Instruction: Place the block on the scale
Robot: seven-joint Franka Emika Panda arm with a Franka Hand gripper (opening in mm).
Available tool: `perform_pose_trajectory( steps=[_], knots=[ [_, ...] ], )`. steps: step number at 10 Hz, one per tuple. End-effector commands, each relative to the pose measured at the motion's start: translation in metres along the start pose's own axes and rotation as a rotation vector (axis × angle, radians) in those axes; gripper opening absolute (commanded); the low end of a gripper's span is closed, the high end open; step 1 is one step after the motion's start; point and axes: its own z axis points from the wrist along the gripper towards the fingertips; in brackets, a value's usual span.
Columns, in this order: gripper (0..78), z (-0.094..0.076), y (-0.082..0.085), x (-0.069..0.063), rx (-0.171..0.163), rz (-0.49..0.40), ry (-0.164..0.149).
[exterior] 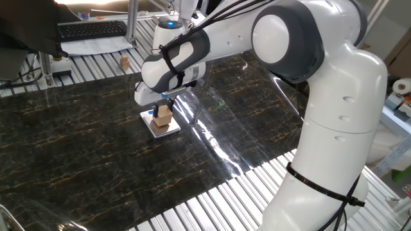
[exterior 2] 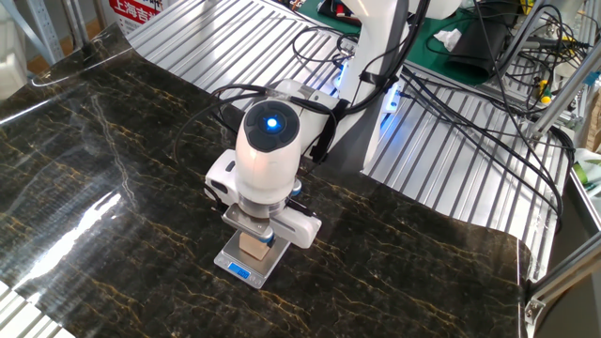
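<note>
The scale [exterior: 168, 128] is a small flat silver-white square on the dark marbled mat, with its blue display strip [exterior 2: 239, 272] on the edge facing the other fixed view. It also shows there [exterior 2: 268, 268]. The block [exterior: 164, 117], a light-tan wooden cube, sits on the middle of the scale and also shows in the other fixed view [exterior 2: 252, 247]. My gripper [exterior: 164, 110] hangs straight down over the scale with its fingers close against the block's two sides. The gripper also shows in the other fixed view [exterior 2: 253, 240]. The wrist hides most of the fingers.
A smaller tan wooden piece [exterior: 124, 61] stands on the ribbed metal table behind the mat. A keyboard [exterior: 93, 29] lies at the back left. Cables [exterior 2: 451, 103] run over the metal table beside the arm's base. A paper roll [exterior: 401, 87] is at the right edge.
</note>
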Motion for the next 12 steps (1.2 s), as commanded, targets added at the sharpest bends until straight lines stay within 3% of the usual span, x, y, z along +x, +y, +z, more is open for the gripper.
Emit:
perform_pose_trajectory(
  steps=[1,12],
  knots=[
    [1.1,-0.002,-0.0002,-0.0016,-0.002,0.001,-0.003],
    [1.1,0.0019,0.0006,-0.0021,-0.003,0.007,-0.005]
  ],
)
